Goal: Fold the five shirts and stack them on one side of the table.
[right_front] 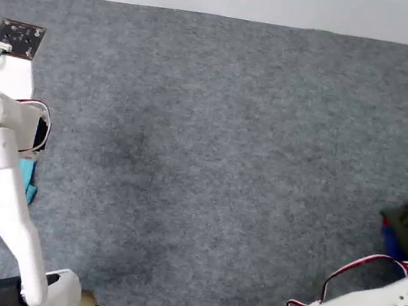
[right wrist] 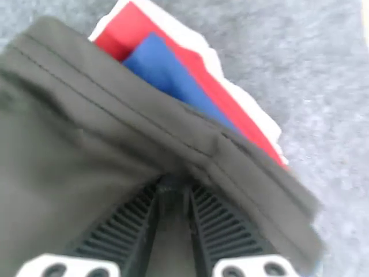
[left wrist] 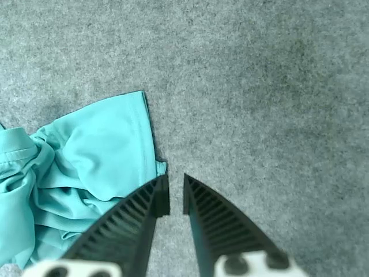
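While the left gripper [left wrist: 174, 183] hangs, fingers together, by the eight-o'clock teal shirt [left wrist: 86, 167], the right gripper [right wrist: 174, 189] clamps the olive shirt [right wrist: 86, 133].

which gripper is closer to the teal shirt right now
Left. The left gripper is right at the edge of the teal shirt. The right gripper is at the opposite side of the table, on the dark olive shirt.
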Available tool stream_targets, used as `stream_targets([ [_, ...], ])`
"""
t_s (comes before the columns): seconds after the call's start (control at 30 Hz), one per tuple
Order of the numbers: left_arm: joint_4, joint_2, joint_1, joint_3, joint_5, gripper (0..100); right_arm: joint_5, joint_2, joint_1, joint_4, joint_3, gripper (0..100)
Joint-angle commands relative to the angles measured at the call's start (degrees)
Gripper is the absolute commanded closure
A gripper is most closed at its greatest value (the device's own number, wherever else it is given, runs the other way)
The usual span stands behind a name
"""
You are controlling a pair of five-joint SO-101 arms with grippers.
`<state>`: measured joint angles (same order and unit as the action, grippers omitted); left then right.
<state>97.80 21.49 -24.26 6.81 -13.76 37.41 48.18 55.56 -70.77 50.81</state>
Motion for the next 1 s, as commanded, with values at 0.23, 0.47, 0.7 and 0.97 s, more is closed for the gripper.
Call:
stream_targets([
  [0.23,0.53,2.02,0.18,-0.4,-0.53,95,-0.62,-6.81,-7.69,-16.57,15.91,95.2],
  [0.47,0.18,5.36,0.44,-0.4,-0.53,95,-7.38,0.13,-13.58,-17.01,15.82,95.2],
  [0.7,0.35,5.71,0.35,-0.13,-0.53,95,-8.18,11.03,-13.76,-12.79,16.26,95.2],
  [0.97,0.53,5.71,0.35,-0.13,-0.53,95,-15.74,8.66,-13.05,-16.31,26.2,95.2],
])
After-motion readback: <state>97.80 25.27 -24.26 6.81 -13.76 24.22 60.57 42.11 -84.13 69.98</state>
